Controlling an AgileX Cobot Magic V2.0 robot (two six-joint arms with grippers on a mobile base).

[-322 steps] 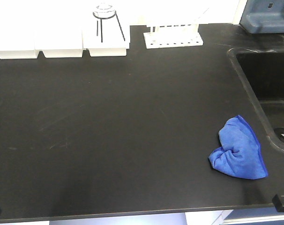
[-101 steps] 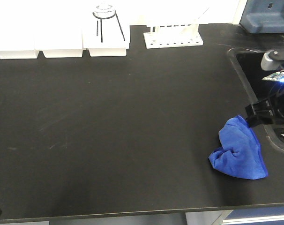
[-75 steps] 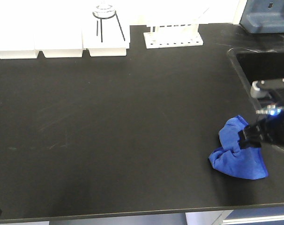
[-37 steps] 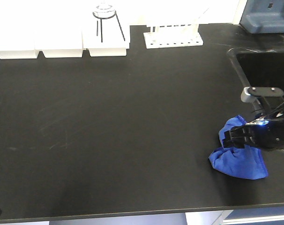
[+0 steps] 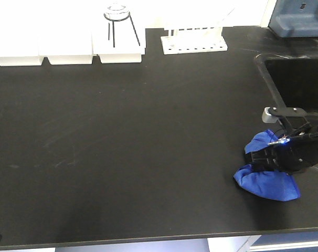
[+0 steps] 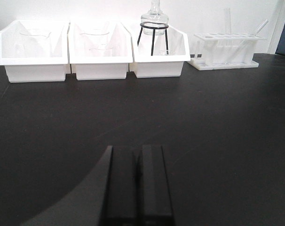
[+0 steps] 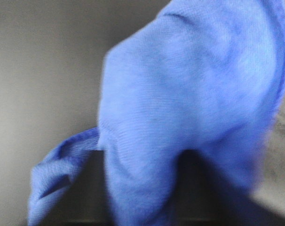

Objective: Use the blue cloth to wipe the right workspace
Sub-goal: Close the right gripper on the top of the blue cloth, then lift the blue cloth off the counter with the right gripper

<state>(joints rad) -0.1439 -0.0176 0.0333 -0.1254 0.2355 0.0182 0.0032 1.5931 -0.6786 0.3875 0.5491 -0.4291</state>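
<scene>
Blue first — counted one blue cloth (image 5: 269,184), bunched into two lobes on the black bench (image 5: 148,131) near its front right, just beside the corner of the sink (image 5: 300,84). Counted one sink, sunk into the bench at the right edge. Counted three white bins (image 6: 100,56) in a row along the back, side by side. Noted one black wire stand (image 5: 119,29) at the third bin with one clear flask (image 5: 116,10) seated on top. Found one white tube rack (image 5: 193,43) to the right of the bins, a little apart from them. Made out one grey-blue casing (image 5: 298,21) at the far right corner, cut off by the frame.

Counted two grippers. Saw the right arm stretched in low from the right edge, across the sink rim, its wrist angled steeply downward. Placed the right gripper (image 5: 258,157) on the upper lobe of the cloth. Judged it partly open over a fold there — in the blurred wrist view, saw cloth filling the gap between two dark fingers (image 7: 81,193). Found the left gripper (image 6: 135,188) pressed together, low over bare bench, pointed toward the back row and well apart from the cloth.
</scene>
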